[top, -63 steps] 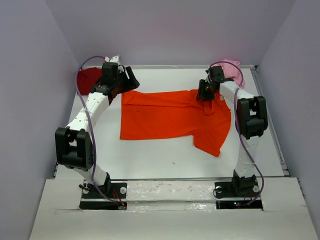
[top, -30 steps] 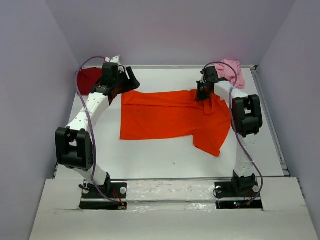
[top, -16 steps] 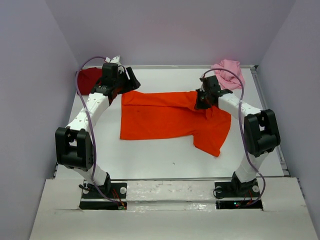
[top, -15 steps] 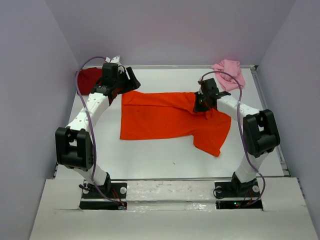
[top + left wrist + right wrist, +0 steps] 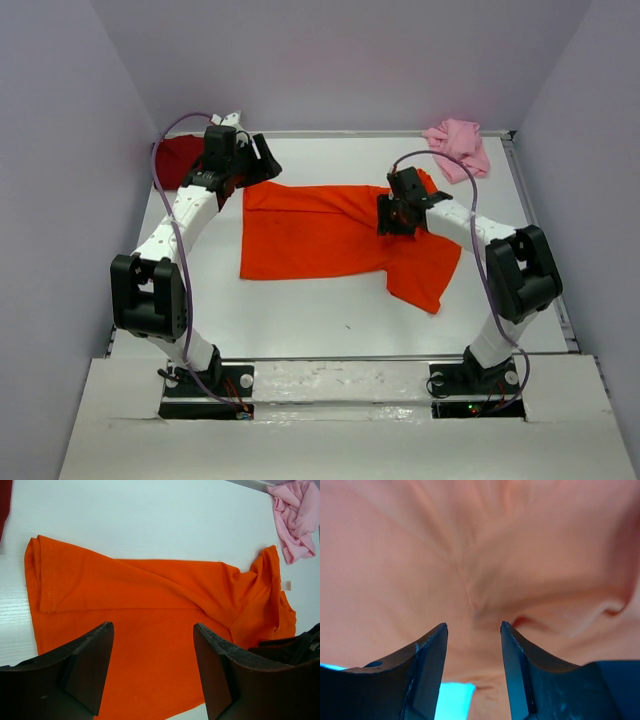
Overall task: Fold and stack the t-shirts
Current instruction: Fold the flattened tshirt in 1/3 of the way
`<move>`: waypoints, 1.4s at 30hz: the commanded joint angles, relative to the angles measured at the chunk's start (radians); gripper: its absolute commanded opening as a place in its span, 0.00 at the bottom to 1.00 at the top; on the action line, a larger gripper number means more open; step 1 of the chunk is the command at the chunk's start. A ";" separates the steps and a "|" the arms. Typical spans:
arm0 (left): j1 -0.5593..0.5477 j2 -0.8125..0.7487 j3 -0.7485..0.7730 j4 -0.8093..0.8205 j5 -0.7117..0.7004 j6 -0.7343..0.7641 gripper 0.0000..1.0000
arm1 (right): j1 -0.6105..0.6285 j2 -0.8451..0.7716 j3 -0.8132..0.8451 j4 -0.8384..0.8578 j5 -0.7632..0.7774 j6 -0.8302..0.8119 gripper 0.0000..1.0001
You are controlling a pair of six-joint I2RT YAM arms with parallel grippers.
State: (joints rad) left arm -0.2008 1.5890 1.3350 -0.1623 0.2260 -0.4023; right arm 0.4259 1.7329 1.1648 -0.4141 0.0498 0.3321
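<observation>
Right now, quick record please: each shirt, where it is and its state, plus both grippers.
orange shirt: mid-table, spread out, right side rumpled
dark red shirt: far left corner, partly hidden
pink shirt: far right corner, crumpled
left gripper: open, empty, by the orange shirt's far left corner
right gripper: open, close over the orange shirt's rumpled right part
stacking: not yet done, all three shirts lie apart

Right gripper has moved off from beside the pink t-shirt and is now well apart from it, over the orange t-shirt. Its jaws were pinched before and are now parted. The orange cloth nearest the pink t-shirt is pulled away and bunched. The arm no longer overlaps the pink t-shirt.
</observation>
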 commanded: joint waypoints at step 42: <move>-0.002 -0.012 -0.011 0.030 0.039 0.000 0.74 | -0.168 0.530 0.773 -0.209 0.527 -0.186 0.40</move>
State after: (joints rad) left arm -0.2008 1.5890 1.3346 -0.1608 0.2367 -0.4023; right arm 0.2707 2.2486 1.8862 -0.6289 0.6044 0.1490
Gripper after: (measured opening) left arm 0.738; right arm 0.401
